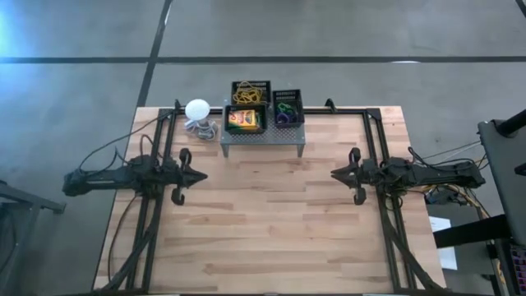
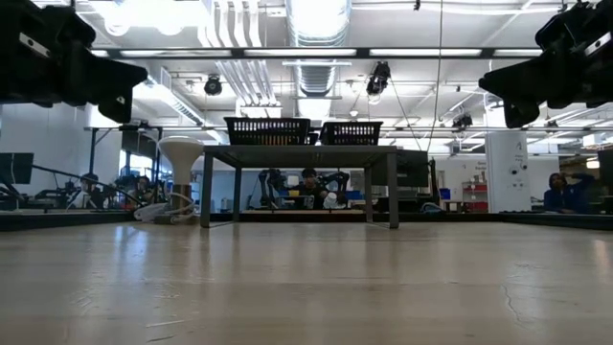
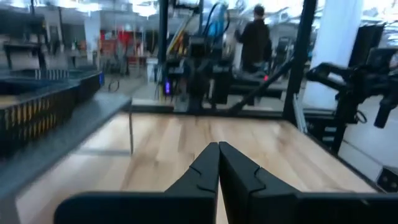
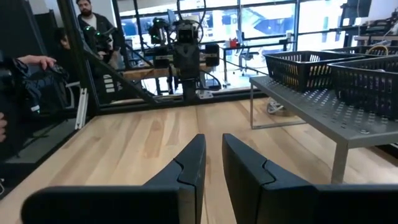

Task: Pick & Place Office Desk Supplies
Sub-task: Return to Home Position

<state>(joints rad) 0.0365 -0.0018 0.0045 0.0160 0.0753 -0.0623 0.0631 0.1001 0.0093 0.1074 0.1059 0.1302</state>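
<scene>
Three black mesh trays stand on the grey perforated stand at the table's far edge. One tray holds tan rubber bands, another a yellow-and-green box, and the third coloured rings. My left gripper hangs level over the table's left side, pointing right, shut and empty. My right gripper hangs level over the right side, pointing left, with a narrow gap between its fingers and nothing in it. Both are well clear of the trays.
A white lamp-like object with a coiled cord sits left of the stand. Bare wood lies between the two arms and toward the near edge. Black frame rails run along the table's sides. People show in the room beyond.
</scene>
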